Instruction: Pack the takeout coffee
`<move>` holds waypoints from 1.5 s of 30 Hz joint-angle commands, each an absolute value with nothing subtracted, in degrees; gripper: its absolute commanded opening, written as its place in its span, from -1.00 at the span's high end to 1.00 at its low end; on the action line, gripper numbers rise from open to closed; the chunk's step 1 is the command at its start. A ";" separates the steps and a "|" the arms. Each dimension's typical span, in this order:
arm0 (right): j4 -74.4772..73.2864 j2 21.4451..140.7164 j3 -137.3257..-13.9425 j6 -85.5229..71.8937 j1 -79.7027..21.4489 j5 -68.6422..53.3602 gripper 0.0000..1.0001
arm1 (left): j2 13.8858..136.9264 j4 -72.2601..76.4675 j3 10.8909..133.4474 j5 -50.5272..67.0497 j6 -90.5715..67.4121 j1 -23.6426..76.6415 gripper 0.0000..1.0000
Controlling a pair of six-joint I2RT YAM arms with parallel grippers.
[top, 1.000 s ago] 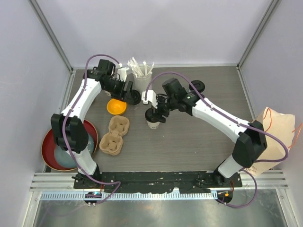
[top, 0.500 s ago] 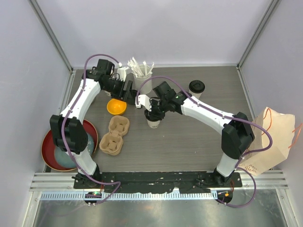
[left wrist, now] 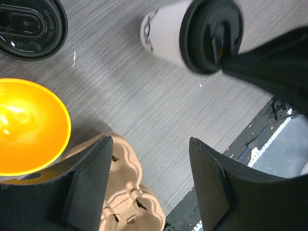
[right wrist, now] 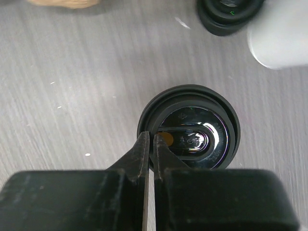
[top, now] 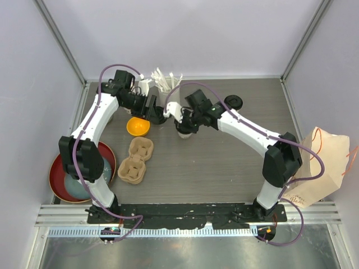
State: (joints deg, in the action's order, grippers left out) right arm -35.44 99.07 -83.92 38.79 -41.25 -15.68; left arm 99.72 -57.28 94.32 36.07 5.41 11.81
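Loose black lid (left wrist: 28, 25) near lidded cup (left wrist: 166, 31) reads "CAUTION".

I count outward from the orange bowl (top: 137, 126): one of that kind. Lidded coffee cups: two, the near cup (left wrist: 166, 33) right of it, the far cup (top: 233, 102) well beyond. Red dish (top: 55, 171), near-left of it: one. Pulp carrier (top: 135, 159), just on its near side: one piece or two, I cannot tell. Stirrer holder (right wrist: 281, 33), behind and right: one; sticks too fine to count. Loose black lids (left wrist: 26, 21) beside it: number unclear. Paper bag (top: 325, 157), far right: one.
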 commanded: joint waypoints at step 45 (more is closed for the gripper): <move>-59.13 81.05 -108.91 -1.39 -22.41 34.95 -0.76 | 96.42 -57.75 94.48 35.69 6.86 11.07 -0.36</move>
